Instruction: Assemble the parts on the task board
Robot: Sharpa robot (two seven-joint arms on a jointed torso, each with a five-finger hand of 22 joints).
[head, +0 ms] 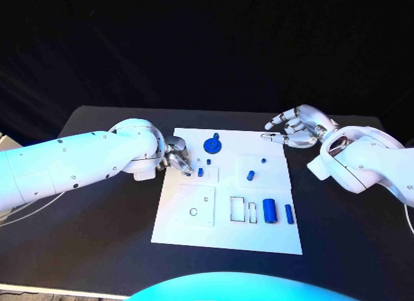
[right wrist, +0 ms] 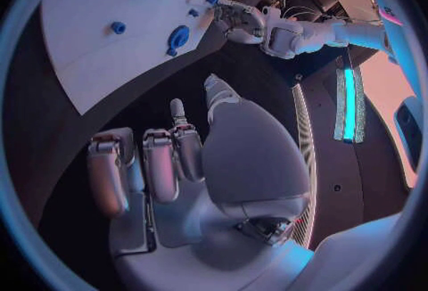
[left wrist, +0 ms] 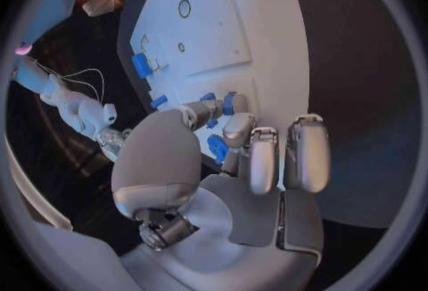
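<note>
Left silver hand (head: 177, 157) pinches a small blue peg (head: 200, 171) upright at the white task board's (head: 227, 235) left edge, nearer it than the right hand (head: 296, 132), which hovers empty, fingers loosely curled, beyond the board's far right corner.

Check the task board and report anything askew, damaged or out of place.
Nothing stands out. The task board lies flat and looks undamaged, with the blue parts on it. The left hand is at its left edge; the right hand hovers beyond its far right corner.
</note>
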